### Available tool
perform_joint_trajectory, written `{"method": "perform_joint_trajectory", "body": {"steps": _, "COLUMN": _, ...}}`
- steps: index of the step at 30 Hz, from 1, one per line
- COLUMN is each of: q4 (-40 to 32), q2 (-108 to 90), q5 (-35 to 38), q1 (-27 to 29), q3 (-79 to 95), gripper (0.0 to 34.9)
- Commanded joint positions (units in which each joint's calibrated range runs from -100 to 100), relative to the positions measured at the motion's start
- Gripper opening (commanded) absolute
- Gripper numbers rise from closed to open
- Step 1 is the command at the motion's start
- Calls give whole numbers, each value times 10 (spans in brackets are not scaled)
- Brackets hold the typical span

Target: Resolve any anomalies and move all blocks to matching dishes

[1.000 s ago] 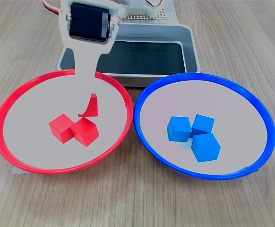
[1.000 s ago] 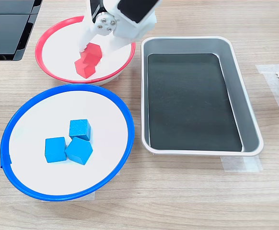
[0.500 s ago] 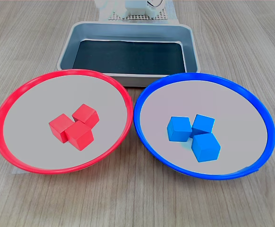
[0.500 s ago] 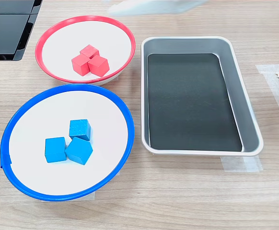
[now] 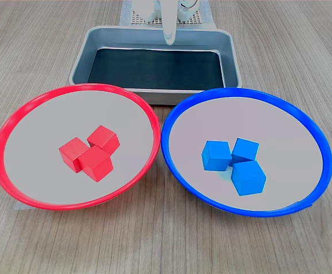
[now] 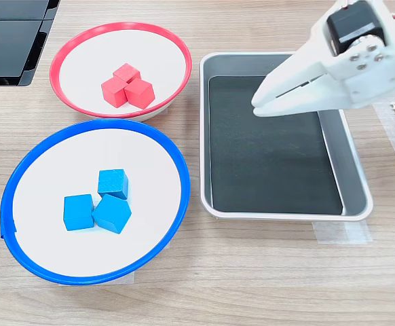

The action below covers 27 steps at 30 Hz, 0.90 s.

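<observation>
Seemingly little left to spoil: red blocks (image 5: 90, 153) in red-rimmed dish (image 5: 6, 128), blue blocks (image 5: 234, 165) in blue-rimmed dish (image 5: 320, 142). Tool (image 6: 260, 105) above tray (image 6: 357, 183), clenched, empty; careless sweeping could knock a dish.

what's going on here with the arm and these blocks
The sorting looks finished. Three red blocks sit bunched in the red-rimmed dish, and three blue blocks in the blue-rimmed dish. The white arm's gripper hangs over the grey tray, fingers nearly together and holding nothing. No blocks lie in the tray or on the table.
</observation>
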Motion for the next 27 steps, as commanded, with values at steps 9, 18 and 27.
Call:
{"method": "perform_joint_trajectory", "body": {"steps": 9, "q4": 66, "q2": -18, "q5": -13, "q1": 20, "q3": 0, "gripper": 2}}
{"method": "perform_joint_trajectory", "body": {"steps": 18, "q4": 66, "q2": -18, "q5": -12, "q1": 20, "q3": 0, "gripper": 3}}
{"method": "perform_joint_trajectory", "body": {"steps": 27, "q4": 66, "q2": -18, "q5": -12, "q1": 20, "q3": 0, "gripper": 3}}
